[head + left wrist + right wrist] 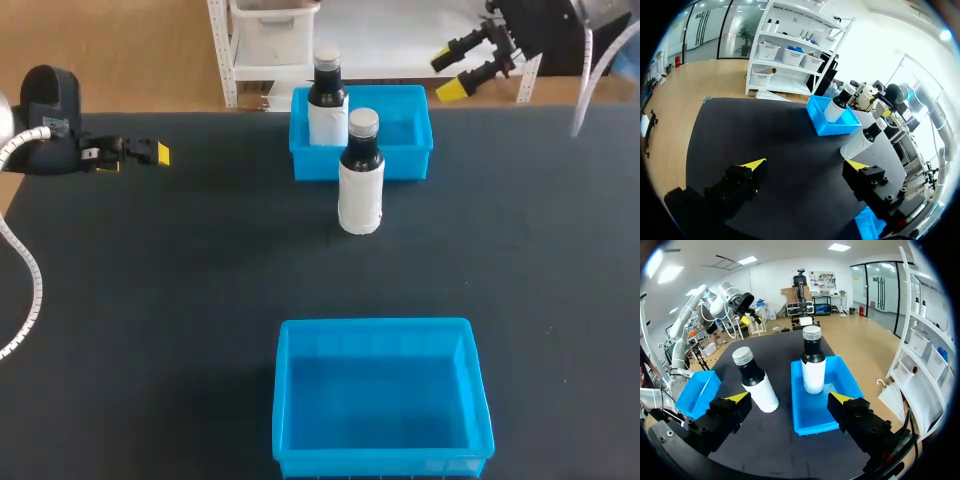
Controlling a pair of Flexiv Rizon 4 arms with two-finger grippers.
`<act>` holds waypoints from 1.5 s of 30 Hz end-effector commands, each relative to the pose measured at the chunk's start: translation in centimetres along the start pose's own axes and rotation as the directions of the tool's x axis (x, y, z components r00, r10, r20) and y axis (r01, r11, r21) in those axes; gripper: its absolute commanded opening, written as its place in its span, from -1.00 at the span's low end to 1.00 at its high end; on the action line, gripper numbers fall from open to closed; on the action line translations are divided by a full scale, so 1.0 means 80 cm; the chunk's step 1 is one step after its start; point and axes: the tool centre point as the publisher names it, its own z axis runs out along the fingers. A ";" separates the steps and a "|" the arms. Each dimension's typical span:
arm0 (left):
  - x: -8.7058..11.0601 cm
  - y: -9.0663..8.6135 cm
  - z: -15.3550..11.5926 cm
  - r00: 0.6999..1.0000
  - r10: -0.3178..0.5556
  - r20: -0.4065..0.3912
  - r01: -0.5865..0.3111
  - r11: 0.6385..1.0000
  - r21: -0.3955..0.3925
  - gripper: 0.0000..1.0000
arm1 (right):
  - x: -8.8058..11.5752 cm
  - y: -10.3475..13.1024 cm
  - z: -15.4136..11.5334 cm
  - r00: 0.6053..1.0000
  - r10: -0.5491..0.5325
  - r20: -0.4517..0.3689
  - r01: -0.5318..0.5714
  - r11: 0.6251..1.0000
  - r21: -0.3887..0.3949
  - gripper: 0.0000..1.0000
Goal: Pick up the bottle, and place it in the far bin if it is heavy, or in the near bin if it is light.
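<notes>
The bottle [361, 172] is dark, with a wide white label round its lower body and a silver-grey cap. It stands upright on the desk [180, 280], just in front of the far bin [410, 165] and apart from its wall. A second bottle [327, 98] of the same look stands upright inside the far bin, at its left end as the head view shows it.

The left hand [805, 165] is released, its two yellow-tipped fingers spread wide with only bare desk between them. It holds nothing and touches nothing. It sits low over the far left part of the desk, well apart from the bottle, which in its own wrist view stands ahead of it and off towards one finger.

The right hand [789, 399] is also released, fingers wide apart and empty. In the head view it hangs past the desk's far edge, to the right of the far bin. In its own wrist view the far bin with the second bottle lies ahead between its fingers, and the bottle on the desk stands just beyond the bin's side.

The desk has a flat, dark, matte top. The near bin [380, 395] is bright blue like the far one, with nothing in it. It sits at the desk's near edge, well apart from the bottle.
</notes>
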 end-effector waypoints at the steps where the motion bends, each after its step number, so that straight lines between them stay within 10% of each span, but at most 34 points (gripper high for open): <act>1: 0.000 0.000 0.000 1.000 0.000 0.000 0.000 1.000 0.000 1.00 | 0.007 0.049 0.002 1.000 0.005 0.022 -0.008 0.990 0.141 1.00; 16: 0.000 0.000 0.000 1.000 0.000 0.000 0.000 1.000 0.000 1.00 | 0.005 0.105 0.060 0.998 0.031 0.053 -0.041 0.979 0.198 1.00; 45: 0.000 0.000 0.000 1.000 0.000 0.000 0.000 1.000 0.000 1.00 | -0.022 0.105 0.131 0.995 -0.026 0.095 0.012 0.990 0.137 1.00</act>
